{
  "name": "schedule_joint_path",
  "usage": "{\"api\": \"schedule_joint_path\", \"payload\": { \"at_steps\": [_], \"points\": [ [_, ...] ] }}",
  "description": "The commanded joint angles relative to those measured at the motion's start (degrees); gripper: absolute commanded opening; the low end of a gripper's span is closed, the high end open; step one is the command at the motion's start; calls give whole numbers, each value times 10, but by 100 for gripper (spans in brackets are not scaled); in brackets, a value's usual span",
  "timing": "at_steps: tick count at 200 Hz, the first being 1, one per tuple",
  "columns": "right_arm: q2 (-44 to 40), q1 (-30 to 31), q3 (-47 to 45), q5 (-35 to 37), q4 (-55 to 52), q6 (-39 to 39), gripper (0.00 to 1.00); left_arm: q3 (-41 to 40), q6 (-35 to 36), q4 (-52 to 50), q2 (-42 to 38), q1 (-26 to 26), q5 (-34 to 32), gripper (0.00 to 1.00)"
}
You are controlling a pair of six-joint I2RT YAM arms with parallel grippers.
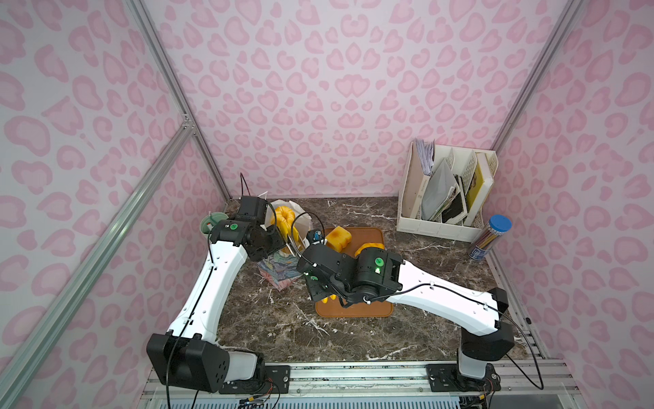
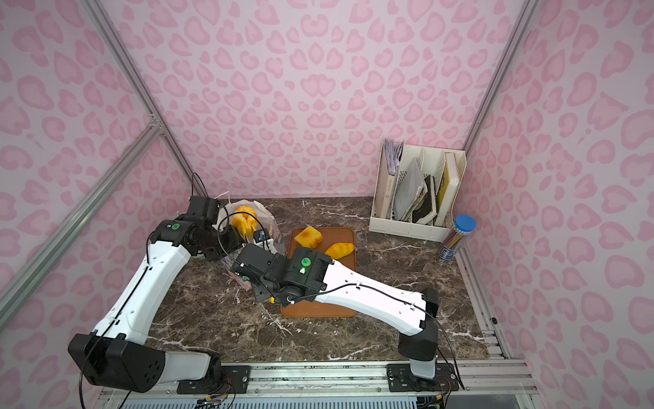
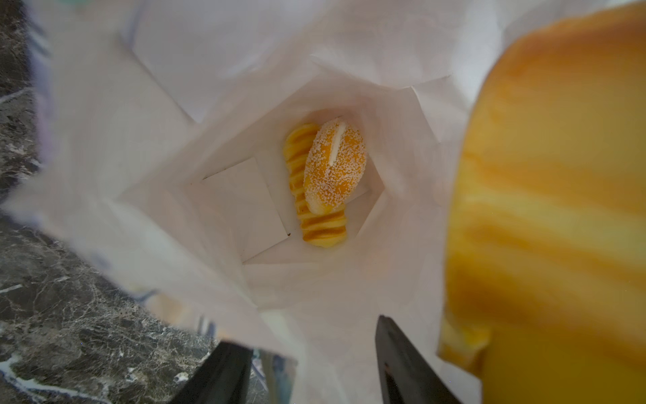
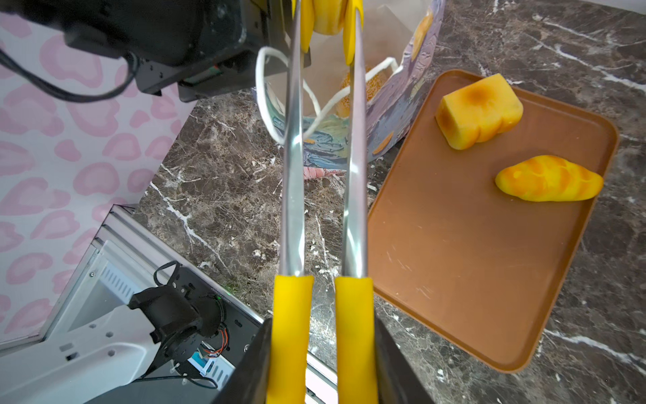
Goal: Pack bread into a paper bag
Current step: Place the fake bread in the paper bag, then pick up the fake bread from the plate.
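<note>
- Walls (image 1: 318, 88): pale pink with a darker pink blotch print, closing in the left, far and right sides.
- Silver metal bars (image 1: 170, 81) run up the far corners; one more slants across the left wall.
- Surface (image 1: 354, 340): dark brown marble with white veins.
- Cream file rack (image 1: 410, 191) in the far right corner, stuffed with papers and books.
- Blue-lidded tube (image 1: 490, 237) just right of the rack.
- Metal rail (image 1: 354, 371) along the near edge.
- Light is soft and even.

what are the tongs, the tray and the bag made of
Tongs: mirror-bright arms that look like polished steel. The yellow sleeves on the handles and tips look matte, probably silicone or rubber.
Tray: brown and semi-matte with fine pale scratches, likely plastic.
Bag: thin paper, white inside with sharp fold creases, printed outside.
</note>
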Motion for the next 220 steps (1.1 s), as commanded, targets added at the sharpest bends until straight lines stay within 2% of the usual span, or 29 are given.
{"api": "schedule_joint_path", "payload": {
  "at_steps": [1, 40, 131, 165, 194, 220],
  "points": [
    [-3, 0, -7, 9, 15, 9, 54, 1, 3, 3, -3, 0, -2, 59],
    [-7, -3, -6, 19, 19, 10, 64, 1, 2, 1, -3, 0, -3, 59],
    [-32, -16, 25, 59, 25, -10, 61, -5, -1, 9, 2, 0, 1, 59],
    [-41, -23, 45, 89, -9, -7, 61, 8, 2, 8, 7, 0, 0, 59],
    [-74, -37, 3, 108, -23, 11, 61, 12, 5, 5, 9, -1, -2, 59],
    [-124, -50, -89, 103, 6, 30, 61, 12, 6, 4, 11, -1, -2, 59]
  ]
}}
